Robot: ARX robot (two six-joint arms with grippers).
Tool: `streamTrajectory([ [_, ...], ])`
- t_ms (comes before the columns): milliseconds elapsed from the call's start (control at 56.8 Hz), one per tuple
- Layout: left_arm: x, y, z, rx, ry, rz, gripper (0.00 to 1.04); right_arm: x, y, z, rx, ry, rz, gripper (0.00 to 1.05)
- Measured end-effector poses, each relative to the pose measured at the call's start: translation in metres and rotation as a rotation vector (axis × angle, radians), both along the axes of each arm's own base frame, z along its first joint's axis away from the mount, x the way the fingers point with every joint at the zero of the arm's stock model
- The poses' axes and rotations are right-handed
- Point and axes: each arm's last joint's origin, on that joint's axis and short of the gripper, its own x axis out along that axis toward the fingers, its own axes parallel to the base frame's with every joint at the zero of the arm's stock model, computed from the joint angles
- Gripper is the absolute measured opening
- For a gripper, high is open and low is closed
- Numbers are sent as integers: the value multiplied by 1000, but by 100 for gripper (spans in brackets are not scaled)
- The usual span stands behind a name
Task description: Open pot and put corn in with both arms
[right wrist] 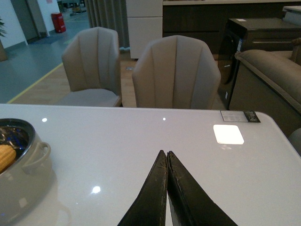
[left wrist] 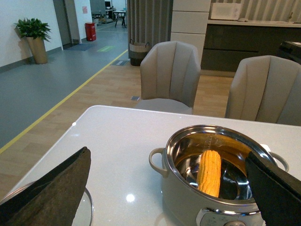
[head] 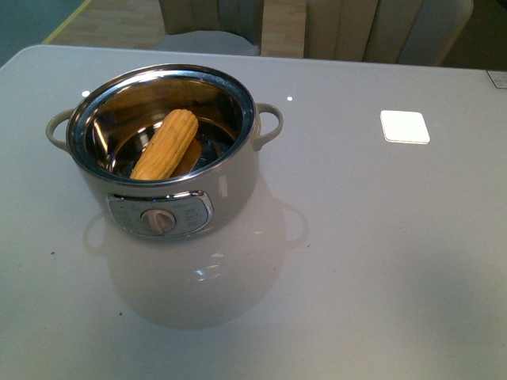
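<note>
The right gripper (right wrist: 167,157) is seen with its fingers pressed together, holding nothing; the left gripper (left wrist: 164,183) is spread wide, empty. Beyond its fingertips, the corn (head: 166,145) (stiff, light, best taken mid-length) is seen leaning inside the lidless cream pot (head: 190,186), yellow-orange against steel.

1. Pot (head: 162,150): glossy cream-white shell; polished, mirror-like steel interior and rim; metallic panel with matt beige dial (head: 161,221).
2. Corn (head: 166,144): matt yellow-orange, finely ridged surface.
3. Table (head: 380,261): smooth, glossy white top reflecting lights.
4. Left gripper (left wrist: 164,188) fingers (left wrist: 51,193): rough, matt dark pads.
5. Right gripper (right wrist: 167,155): matt black, slightly scuffed.
6. Chairs (right wrist: 176,75): matt beige upholstery.
</note>
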Motion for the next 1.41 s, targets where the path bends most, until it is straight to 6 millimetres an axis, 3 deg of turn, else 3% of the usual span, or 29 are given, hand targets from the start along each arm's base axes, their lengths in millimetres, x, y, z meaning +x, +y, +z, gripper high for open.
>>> streamTrajectory([
  [1162, 0, 0, 0, 0, 0, 0, 98, -34, 0, -1, 0, -4, 0, 2],
  [1408, 0, 0, 0, 0, 0, 0, 98, -34, 0, -1, -2, -5, 0, 49],
])
